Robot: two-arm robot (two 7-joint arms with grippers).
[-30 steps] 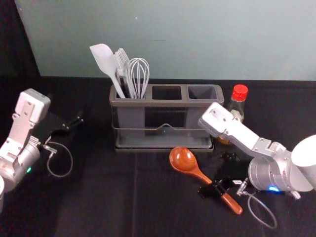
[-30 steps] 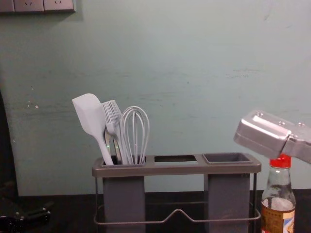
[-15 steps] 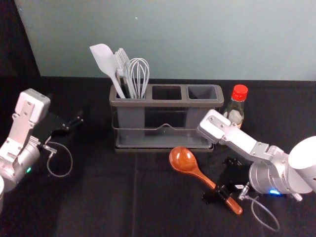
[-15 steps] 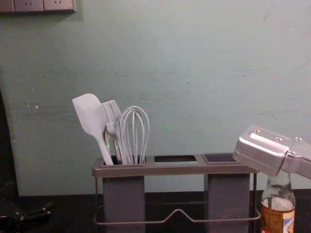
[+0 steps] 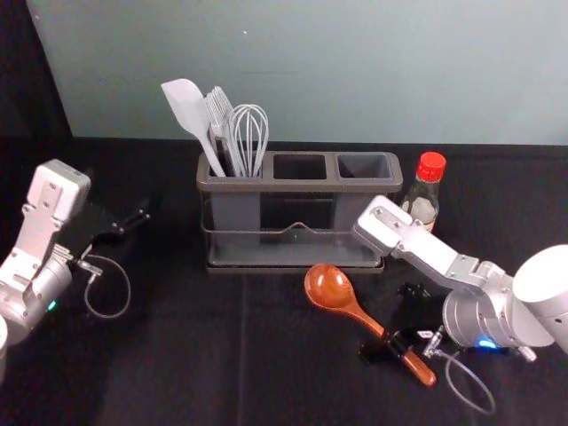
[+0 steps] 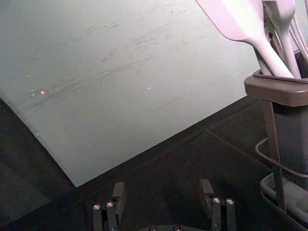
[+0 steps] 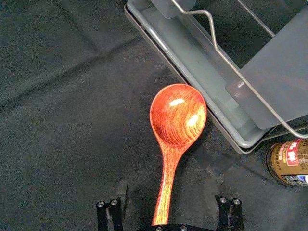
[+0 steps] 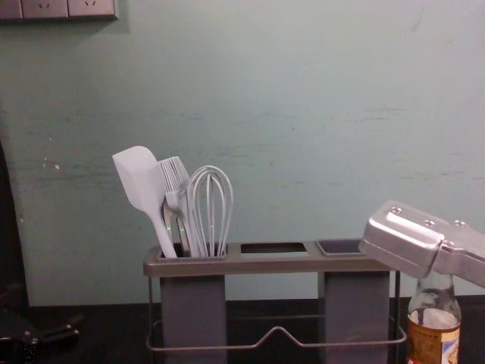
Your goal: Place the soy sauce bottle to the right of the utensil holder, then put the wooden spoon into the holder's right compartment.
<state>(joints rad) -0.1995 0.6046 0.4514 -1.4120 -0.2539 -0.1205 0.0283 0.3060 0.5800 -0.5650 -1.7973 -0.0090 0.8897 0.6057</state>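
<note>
Lying near, on the dark counter [image 5: 177,373]: the wooden spoon [image 5: 329,286] — likely light, stiff, a little slick. Best pinched mid-handle by the right gripper [image 7: 168,187], set over it with jaws wide. Parked left, jaws wide too: the left gripper [image 6: 162,185]. Farther, in the utensil holder [image 5: 299,185]: spatula [image 5: 185,105], fork [image 5: 218,111] and whisk [image 5: 249,142] at left, seemingly nothing in the right compartment [image 5: 364,167]. Upright just right of that — glass, so breakable: the soy sauce bottle [image 5: 427,191].

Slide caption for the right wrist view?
Open right gripper lined up with the wooden spoon's handle, the utensil holder and soy sauce bottle beyond.
</note>
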